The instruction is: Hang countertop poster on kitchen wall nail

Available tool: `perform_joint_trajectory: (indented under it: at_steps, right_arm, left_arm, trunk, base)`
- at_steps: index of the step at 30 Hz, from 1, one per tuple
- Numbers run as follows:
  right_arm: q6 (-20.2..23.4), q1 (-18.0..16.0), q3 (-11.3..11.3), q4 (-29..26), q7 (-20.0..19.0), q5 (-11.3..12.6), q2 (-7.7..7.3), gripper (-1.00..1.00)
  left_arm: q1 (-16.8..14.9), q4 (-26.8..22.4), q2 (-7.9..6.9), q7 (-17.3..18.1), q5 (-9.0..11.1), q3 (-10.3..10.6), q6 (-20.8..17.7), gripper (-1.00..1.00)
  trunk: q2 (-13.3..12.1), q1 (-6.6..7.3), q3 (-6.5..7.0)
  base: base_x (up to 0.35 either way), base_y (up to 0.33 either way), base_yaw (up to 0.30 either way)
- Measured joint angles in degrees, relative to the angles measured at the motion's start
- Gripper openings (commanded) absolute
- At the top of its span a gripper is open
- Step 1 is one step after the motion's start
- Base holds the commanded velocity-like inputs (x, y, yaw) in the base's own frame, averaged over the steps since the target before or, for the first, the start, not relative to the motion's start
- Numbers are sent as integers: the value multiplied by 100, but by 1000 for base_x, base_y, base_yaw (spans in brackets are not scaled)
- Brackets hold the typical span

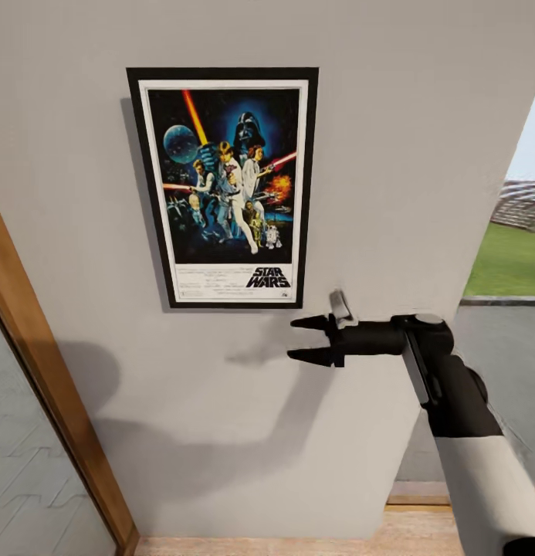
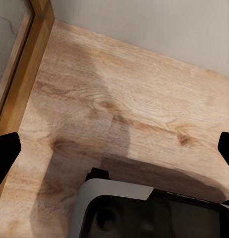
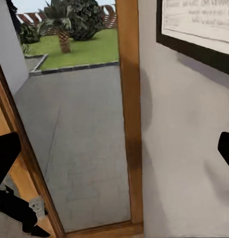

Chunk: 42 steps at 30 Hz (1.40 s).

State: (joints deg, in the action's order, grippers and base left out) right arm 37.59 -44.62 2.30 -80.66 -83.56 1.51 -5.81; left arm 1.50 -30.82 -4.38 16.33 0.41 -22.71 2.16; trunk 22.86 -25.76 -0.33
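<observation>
I see the grey wall [image 1: 391,154] ahead, with the poster [image 1: 225,185] hanging flat on it in its upper part, upright and apart from both grippers. My right gripper [image 1: 309,340] sits just below the poster's lower right corner, fingers spread and grasping nothing. My left gripper [image 2: 114,153] points down at the wooden floor [image 2: 129,99], fingers released.

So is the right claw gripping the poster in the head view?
No, the right claw is open with nothing in it, just below the poster, which hangs on the wall.
</observation>
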Motion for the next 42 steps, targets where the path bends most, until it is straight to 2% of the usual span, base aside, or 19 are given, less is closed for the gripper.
perform_joint_trajectory:
  at_steps: [1, 5, 7, 9, 10, 14, 15, 17, 19, 22, 25, 30, 31, 34, 36, 37, 39, 41, 42]
  right_arm:
    - [-37, 125, -66, -27, -20, 0, -2, 100]
    - [-760, 920, -526, -104, -234, -17, -14, 100]
    - [-885, 1088, -595, -103, -265, -30, -27, 100]
    - [-1018, 1367, -664, -90, -297, -45, -117, 100]
    - [-1079, 1626, -694, -76, -307, -51, -192, 100]
    - [-1204, 2035, -713, -60, -309, -54, -233, 100]
    - [-1859, 2529, -720, 47, -298, -55, -249, 100]
    - [-2026, 2796, -720, 157, -290, -56, -251, 100]
    - [-2492, 3053, -727, 913, -275, -56, -277, 100]
    - [-2829, 3103, -736, 1495, -265, -56, -317, 100]
    - [-3434, 3139, -771, 2549, -231, -59, -351, 100]
    - [-3846, 3150, -789, 3657, -42, -62, -370, 100]
    - [-3974, 3153, -791, 4068, 84, -62, -380, 100]
    - [-4188, 3154, -790, 4854, 428, -58, -446, 100]
    - [-4315, 3160, -754, 5872, 1175, -147, -525, 100]
    - [-4331, 3156, -754, 6024, 1329, -180, -531, 100]
    - [-4366, 3157, -732, 6499, 2002, -295, -544, 100]
    - [-4381, 3156, -725, 6744, 2419, -323, -548, 100]
    - [-4393, 3156, -709, 6949, 2829, -344, -544, 100]
  left_arm:
    - [0, 0, 1, 0, 0, 0, 0, 100]
    - [0, 0, 1, 0, 0, 0, 0, 100]
    - [-1, 0, 2, 0, 0, 0, 0, 100]
    - [0, 0, 3, 0, 0, 0, 0, 100]
    - [0, -1, 4, 0, 1, 0, 0, 100]
    - [1, -5, 2, 2, 0, 0, 0, 100]
    - [2, -27, 2, 14, 2, -1, 0, 100]
    - [1, -27, 3, 16, 3, -1, 0, 100]
    - [1, -25, 4, 17, 5, -1, 0, 100]
    - [0, -18, 4, 18, 5, -1, 0, 100]
    - [2, -9, 2, 18, 7, -1, 0, 100]
    - [0, -3, 4, 18, 10, -1, 0, 100]
    - [0, -3, 4, 18, 12, -1, 0, 100]
    - [0, 1, 4, 18, 14, 1, 0, 100]
    - [1, 6, 4, 18, 13, 6, 0, 100]
    - [1, 7, 4, 18, 12, 6, 0, 100]
    - [0, 9, 4, 13, 7, 11, -2, 100]
    - [0, 12, 4, 7, 4, 15, -4, 100]
    - [0, 14, 4, 0, 1, 19, -6, 100]
  trunk:
    - [0, 0, 0]
    - [0, 0, 0]
    - [0, 0, 0]
    - [0, 0, 0]
    - [1, 0, -1]
    - [1, 0, 0]
    - [-1, 0, -1]
    - [0, 0, 0]
    - [0, 0, 0]
    - [0, 0, 0]
    - [0, 0, 0]
    - [0, 0, 0]
    - [0, 0, 0]
    - [0, 0, 0]
    - [0, 0, -1]
    - [0, 0, 0]
    - [0, 0, 0]
    - [0, 0, 0]
    - [0, 0, 0]
  base:
    - [-1, 0, 0]
    - [0, 0, 0]
    - [0, 0, 0]
    - [0, 0, 0]
    - [0, 0, 0]
    - [0, 0, 0]
    - [0, 0, 0]
    - [0, 0, 0]
    - [0, 0, 0]
    - [0, 0, 0]
    - [0, 0, 0]
    - [0, 0, 0]
    - [0, 0, 0]
    - [0, 0, 0]
    - [0, 0, 0]
    - [0, 0, 0]
    - [0, 0, 0]
    - [0, 0, 0]
    - [0, 0, 0]
